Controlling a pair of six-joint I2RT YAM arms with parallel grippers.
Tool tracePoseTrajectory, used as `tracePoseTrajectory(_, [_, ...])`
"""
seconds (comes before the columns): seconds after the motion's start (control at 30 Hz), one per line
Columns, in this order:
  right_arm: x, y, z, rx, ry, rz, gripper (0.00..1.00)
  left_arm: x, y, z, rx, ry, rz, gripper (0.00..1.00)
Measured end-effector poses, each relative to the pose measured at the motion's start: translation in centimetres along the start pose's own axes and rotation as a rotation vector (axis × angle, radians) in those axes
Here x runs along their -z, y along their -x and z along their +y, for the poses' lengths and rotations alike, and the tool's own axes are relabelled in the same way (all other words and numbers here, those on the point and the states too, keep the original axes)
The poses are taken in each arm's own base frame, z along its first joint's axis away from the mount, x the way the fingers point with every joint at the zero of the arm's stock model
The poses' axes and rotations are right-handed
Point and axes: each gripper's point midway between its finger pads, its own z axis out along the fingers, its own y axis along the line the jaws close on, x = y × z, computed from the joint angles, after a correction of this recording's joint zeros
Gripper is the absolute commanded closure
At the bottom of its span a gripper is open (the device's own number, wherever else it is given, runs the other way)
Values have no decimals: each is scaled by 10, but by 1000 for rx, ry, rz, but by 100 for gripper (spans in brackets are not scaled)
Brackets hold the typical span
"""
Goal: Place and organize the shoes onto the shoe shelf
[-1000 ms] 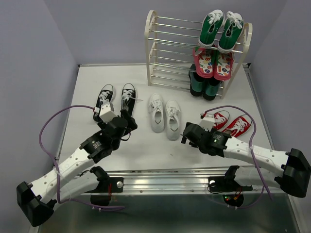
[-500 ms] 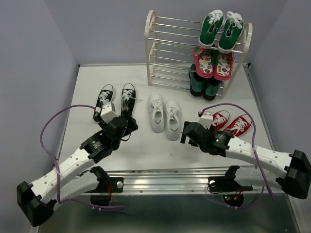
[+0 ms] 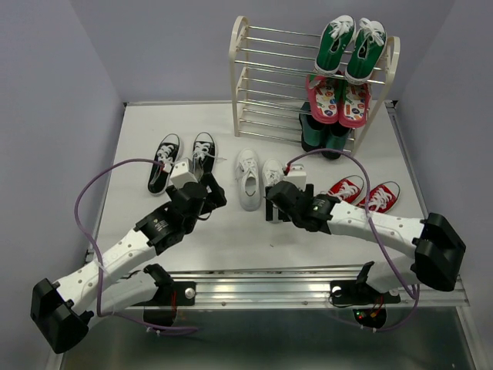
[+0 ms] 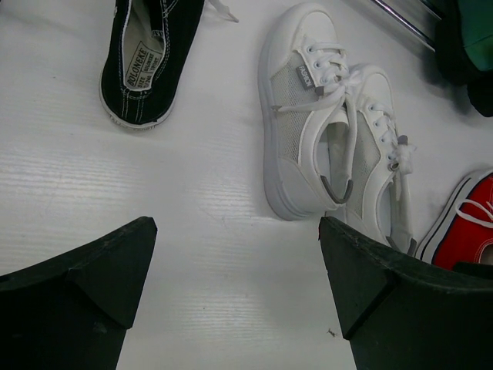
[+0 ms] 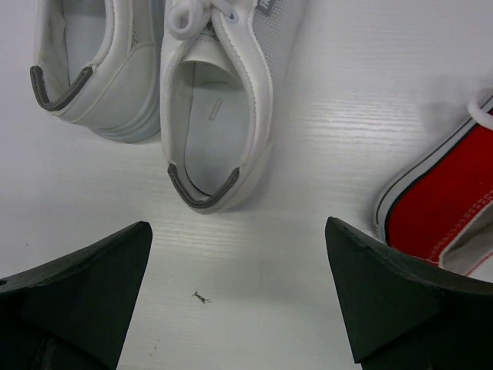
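The right gripper point(image 5: 239, 228) had swung left from the red shoes point(image 3: 350, 187) and hung spread just behind the heels of the white shoes point(image 5: 216, 116). The left gripper point(image 4: 235, 227), also spread, had crept right, with the white pair ahead-right and the black shoes point(image 3: 164, 162) ahead-left. All three pairs lay on the surface point(image 3: 254, 231), off the shelf point(image 3: 234, 77).

left fingers point(image 4: 77, 301) apart, right fingers point(image 5: 77, 301) apart

White desk point(image 3: 231, 239). Shoe shelf point(image 3: 240, 69) stands at far edge, right of centre. Black sneakers point(image 3: 164, 158) paired toward left edge; white sneakers point(image 3: 248, 177) paired mid-desk; red sneakers point(image 3: 381, 196) paired toward right edge.
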Motion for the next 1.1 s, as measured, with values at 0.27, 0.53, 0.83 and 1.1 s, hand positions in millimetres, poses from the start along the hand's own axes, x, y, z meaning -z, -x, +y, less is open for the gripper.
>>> tracePoseTrajectory(0.27, [-27,-16,15,21,-28,59,0,-3,0,-4,-12,-16,3,1])
tracePoseTrajectory(0.53, [-50,-15,13,-69,-71,44,2,-4,0,-4,-17,-26,-4,1])
tracePoseTrajectory(0.83, [-60,-14,16,-94,-73,30,39,-6,-2,-4,-16,-32,-4,1])
tracePoseTrajectory(1.1, [-61,-10,13,-87,-92,7,99,-7,-4,-5,-18,-39,0,1])
